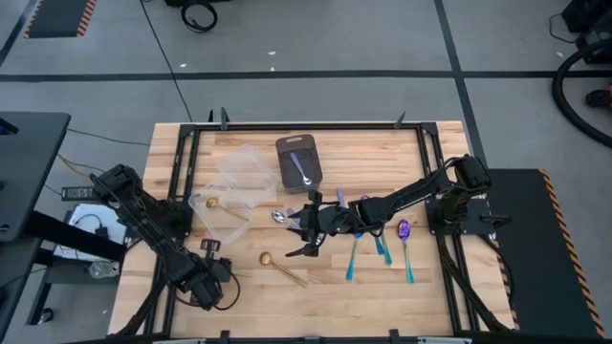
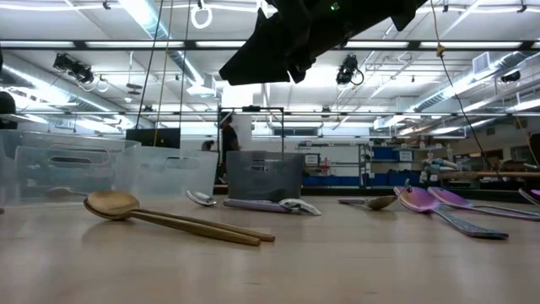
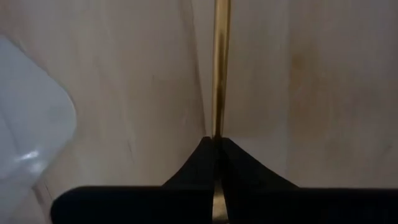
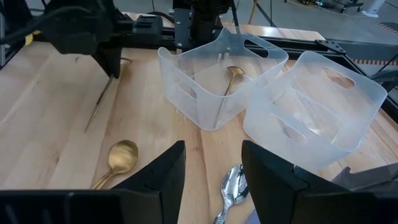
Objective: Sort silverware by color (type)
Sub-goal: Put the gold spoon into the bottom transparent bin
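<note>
Left gripper [image 3: 217, 140] first: its fingers are pinched tight on a thin gold handle [image 3: 219, 68], which runs straight out between the tips over the pale wood; its far end is cut off at the picture's edge, and from above the gripper itself hides what it holds. Seen from the other arm, that same gripper [image 4: 112, 65] sits low at the table's near-left with the gold piece slanting down from it. Over to the right gripper [image 4: 211, 174]: its fingers stand apart with nothing between them, hovering above the middle of the table [image 1: 421, 287], over a silver spoon [image 4: 231, 186] whose handle is hidden by the fingers. A gold spoon [image 1: 282, 266] lies loose in front, another gold spoon [image 4: 231, 78] rests inside the nearer clear tub [image 4: 217, 81], and the second clear tub [image 4: 317, 112] is too cloudy to read. The teal-handled spoons [image 1: 382, 250] lie to the right, one purple bowl [image 1: 404, 229] showing, some partly covered by the arm. A silver spoon lies in the grey tray [image 1: 298, 164]. No writing can be made out anywhere.
</note>
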